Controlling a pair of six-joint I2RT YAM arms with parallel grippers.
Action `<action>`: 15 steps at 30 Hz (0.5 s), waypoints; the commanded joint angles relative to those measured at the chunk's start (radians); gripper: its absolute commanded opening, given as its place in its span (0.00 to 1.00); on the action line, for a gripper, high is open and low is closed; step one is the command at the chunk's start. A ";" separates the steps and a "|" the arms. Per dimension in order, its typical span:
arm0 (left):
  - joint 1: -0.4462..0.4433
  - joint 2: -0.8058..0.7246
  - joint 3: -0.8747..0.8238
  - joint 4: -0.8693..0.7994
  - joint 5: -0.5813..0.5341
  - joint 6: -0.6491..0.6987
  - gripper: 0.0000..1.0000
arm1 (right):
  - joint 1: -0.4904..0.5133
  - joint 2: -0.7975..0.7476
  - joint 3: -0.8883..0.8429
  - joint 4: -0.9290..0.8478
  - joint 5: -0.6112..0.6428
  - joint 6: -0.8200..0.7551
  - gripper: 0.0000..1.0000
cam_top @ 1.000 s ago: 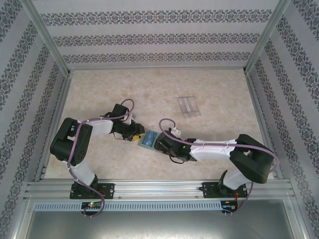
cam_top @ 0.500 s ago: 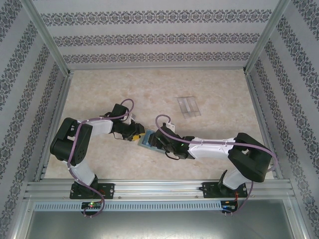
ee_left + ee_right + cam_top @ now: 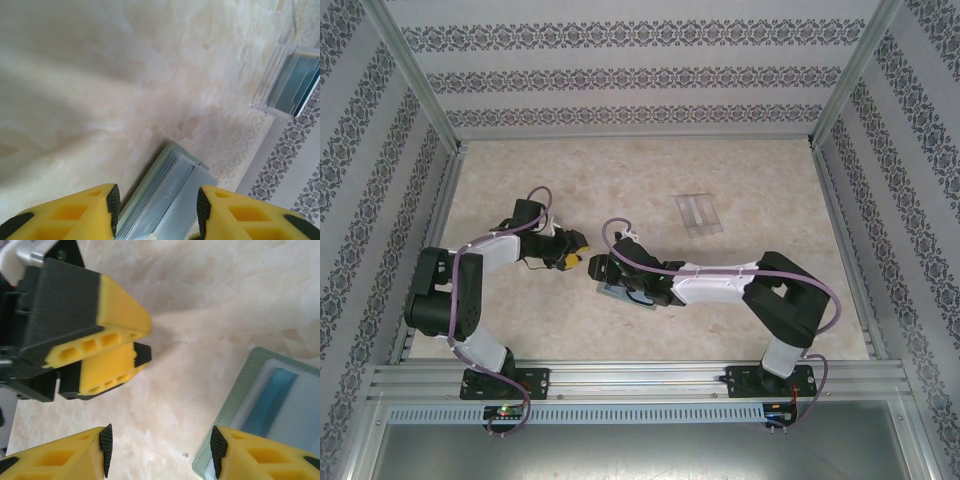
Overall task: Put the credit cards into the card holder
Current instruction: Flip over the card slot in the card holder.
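The grey-green card holder (image 3: pixel 616 293) lies open on the table, partly under my right wrist. A bluish card (image 3: pixel 270 395) sits in its pocket panel. In the left wrist view the card holder (image 3: pixel 165 192) shows beyond my open left gripper (image 3: pixel 157 207), which holds nothing. From above, the left gripper (image 3: pixel 572 258) stands just left of the card holder, apart from it. My right gripper (image 3: pixel 160 447) is open, its right finger (image 3: pixel 235 455) over the card holder's left edge (image 3: pixel 235 410); seen from above, the right gripper (image 3: pixel 603 268) faces the left one. The yellow-orange card is hidden.
A clear plastic box (image 3: pixel 698 212) lies on the table to the back right, also seen in the left wrist view as the clear box (image 3: pixel 290 80). The left gripper's yellow fingers (image 3: pixel 115 355) hang close in front of the right gripper. Patterned walls enclose the table.
The left arm has drawn back to the left, away from the card holder. The right arm has reached further left, over the card holder's left edge.
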 commanded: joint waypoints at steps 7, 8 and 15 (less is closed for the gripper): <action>-0.044 -0.017 0.047 -0.118 -0.014 0.132 0.49 | -0.105 -0.214 -0.074 0.062 -0.069 -0.078 0.58; -0.064 -0.011 0.063 -0.136 -0.027 0.159 0.49 | -0.122 -0.262 -0.091 0.024 -0.065 -0.102 0.59; -0.225 0.070 0.159 -0.259 -0.187 0.249 0.51 | -0.285 -0.515 -0.122 -0.391 0.123 -0.324 0.60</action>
